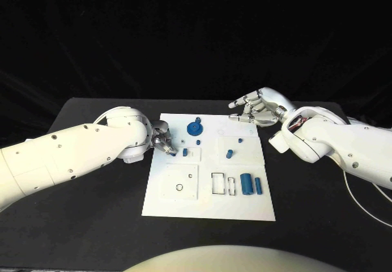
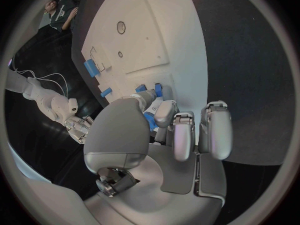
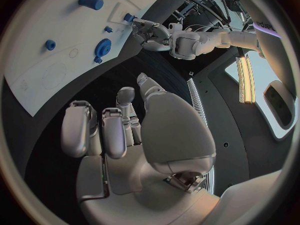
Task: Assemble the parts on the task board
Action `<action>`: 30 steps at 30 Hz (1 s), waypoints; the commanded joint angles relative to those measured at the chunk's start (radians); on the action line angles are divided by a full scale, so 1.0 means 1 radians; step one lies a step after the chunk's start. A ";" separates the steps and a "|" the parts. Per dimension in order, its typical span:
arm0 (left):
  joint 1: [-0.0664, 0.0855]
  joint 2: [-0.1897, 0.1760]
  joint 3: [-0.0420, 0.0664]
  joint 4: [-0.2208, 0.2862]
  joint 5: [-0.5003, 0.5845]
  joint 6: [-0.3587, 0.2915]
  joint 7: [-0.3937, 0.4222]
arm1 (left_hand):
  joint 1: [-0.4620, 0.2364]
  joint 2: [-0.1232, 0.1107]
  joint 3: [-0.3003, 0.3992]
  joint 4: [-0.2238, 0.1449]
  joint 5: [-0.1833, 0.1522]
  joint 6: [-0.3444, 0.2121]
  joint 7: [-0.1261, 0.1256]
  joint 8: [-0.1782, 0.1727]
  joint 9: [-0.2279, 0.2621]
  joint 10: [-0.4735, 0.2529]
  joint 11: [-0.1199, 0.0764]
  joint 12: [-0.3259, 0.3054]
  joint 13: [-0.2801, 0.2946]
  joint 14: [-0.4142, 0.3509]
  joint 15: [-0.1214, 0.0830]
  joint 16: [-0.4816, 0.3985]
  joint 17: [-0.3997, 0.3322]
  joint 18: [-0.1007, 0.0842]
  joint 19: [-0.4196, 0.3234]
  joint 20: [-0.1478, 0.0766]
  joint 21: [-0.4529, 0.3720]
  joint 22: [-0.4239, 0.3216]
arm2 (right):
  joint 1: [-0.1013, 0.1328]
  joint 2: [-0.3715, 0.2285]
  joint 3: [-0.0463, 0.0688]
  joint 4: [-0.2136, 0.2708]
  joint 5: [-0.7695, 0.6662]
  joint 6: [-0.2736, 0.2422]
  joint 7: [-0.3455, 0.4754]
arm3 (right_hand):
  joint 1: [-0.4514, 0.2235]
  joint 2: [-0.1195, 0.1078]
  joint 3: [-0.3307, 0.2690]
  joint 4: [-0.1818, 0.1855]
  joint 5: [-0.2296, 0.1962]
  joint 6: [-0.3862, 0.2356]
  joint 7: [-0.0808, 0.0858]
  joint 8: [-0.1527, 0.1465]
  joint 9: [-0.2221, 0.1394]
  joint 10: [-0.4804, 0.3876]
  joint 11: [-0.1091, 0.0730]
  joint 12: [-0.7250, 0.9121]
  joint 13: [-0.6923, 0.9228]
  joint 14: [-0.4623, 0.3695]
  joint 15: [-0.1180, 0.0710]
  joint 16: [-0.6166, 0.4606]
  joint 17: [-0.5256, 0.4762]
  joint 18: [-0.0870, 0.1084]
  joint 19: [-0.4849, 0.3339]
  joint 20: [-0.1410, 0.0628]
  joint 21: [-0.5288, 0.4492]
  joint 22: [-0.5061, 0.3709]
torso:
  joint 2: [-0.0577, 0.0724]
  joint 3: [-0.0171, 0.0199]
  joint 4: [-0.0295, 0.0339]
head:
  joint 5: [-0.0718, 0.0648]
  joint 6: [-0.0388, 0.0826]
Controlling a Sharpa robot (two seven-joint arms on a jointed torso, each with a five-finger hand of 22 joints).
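Blue, light and rigid, a small peg (image 2: 150, 120) is pinched in the left hand (image 1: 161, 140) over the white board's (image 1: 208, 198) left edge, best held by its sides, while the right hand (image 1: 255, 107) waits empty, fingers apart.

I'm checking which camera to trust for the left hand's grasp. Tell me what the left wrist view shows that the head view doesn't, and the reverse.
Left wrist view alone: a small blue part pinched between the left hand's fingertips, close above the task board.

Head view alone: the whole board layout, with the blue gear near its far edge, two blue cylinders by the rectangular slots, and the right hand empty, fingers apart, beyond the far right corner.

Both: the left hand at the board's left edge, blue pegs beside it.
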 commanded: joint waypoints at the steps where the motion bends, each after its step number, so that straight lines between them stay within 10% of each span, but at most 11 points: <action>1: -0.004 0.005 -0.003 0.001 0.011 0.031 0.000 | 0.001 0.005 0.089 -0.083 -0.001 0.006 -0.011 0.004 0.002 0.007 -0.001 -0.001 0.001 0.103 -0.001 0.003 0.263 0.000 0.035 0.000 -0.001 0.103 | -0.001 0.000 0.000 0.001 -0.003 0.014 0.004 | 0.000 0.013 -0.005 0.002 0.003 0.008 0.001 0.002 0.001 -0.005 0.000 -0.003 -0.001 0.052 0.006 -0.006 0.041 0.014 -0.005 0.001 -0.004 -0.001 | 0.000 -0.0003 0.0004 | 0.000 0.000; 30: -0.004 0.041 -0.004 -0.042 0.051 0.055 -0.059 | -0.166 -0.045 0.043 -0.007 0.015 0.054 -0.024 -0.001 0.003 0.019 -0.011 0.009 0.012 0.103 -0.010 0.003 0.263 -0.001 0.038 -0.006 0.001 0.111 | -0.001 -0.002 0.000 0.004 -0.003 0.035 -0.002 | 0.001 0.014 -0.010 0.002 0.002 0.008 0.001 0.002 0.001 -0.007 0.000 -0.009 -0.007 0.052 0.006 -0.008 0.040 0.014 -0.006 0.001 -0.006 -0.002 | 0.000 -0.0003 -0.0002 | -0.001 -0.006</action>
